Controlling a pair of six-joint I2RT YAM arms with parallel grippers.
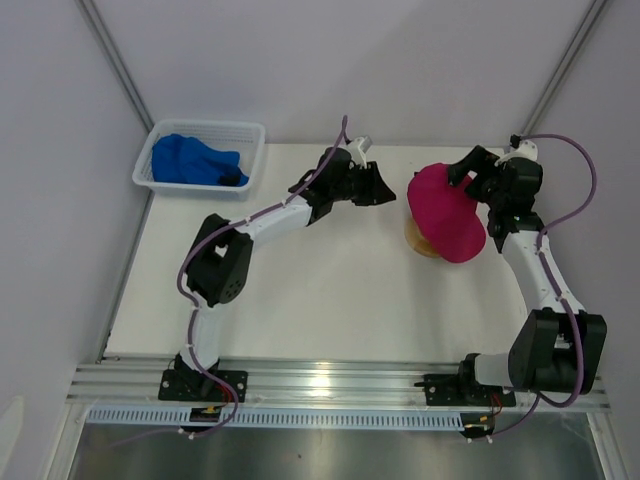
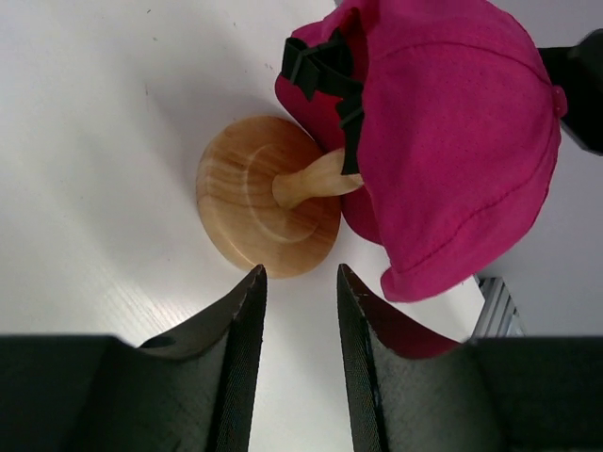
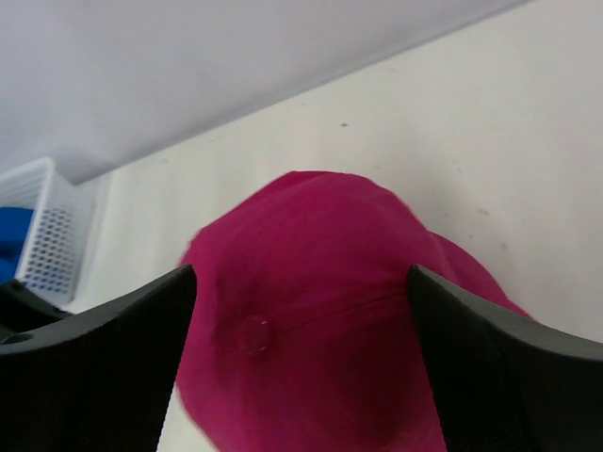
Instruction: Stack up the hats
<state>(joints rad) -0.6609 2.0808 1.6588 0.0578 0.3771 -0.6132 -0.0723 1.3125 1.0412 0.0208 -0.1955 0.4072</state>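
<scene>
Magenta hat [image 1: 445, 210]: finding it sitting on the round wooden stand [image 1: 419, 244], toward the far right corner of the worktop [image 1: 330, 290], crown up, brim drooping toward the near edge. Seeing from the left wrist camera the stand's flat base and post, with magenta fabric draping over the post top and a black adjuster strap [image 2: 316, 61] showing at the back opening. Noting more magenta fabric below that strap; not managing to tell whether it is the same hat or a second one beneath.

Finding the right gripper [image 1: 468, 172] hovering over the crown from the far right side, jaws standing wide. Seeing in its own camera one finger on each side of the crown, the top button [image 3: 252, 334] lying between them. Holding nothing; not managing to tell whether the pads are brushing the fabric.

Finding the left gripper [image 1: 385, 190] near the middle of the far edge, just left of the stand and pointing at it. Jaws standing part-way apart with a narrow gap, gripping nothing, bare worktop and the rim of the base showing through the gap. Touching neither stand nor hat.

Locating the blue hats [image 1: 190, 160] crumpled together in the white mesh basket [image 1: 255, 150] at the far left corner, well apart from both grippers; not managing to count them.
</scene>
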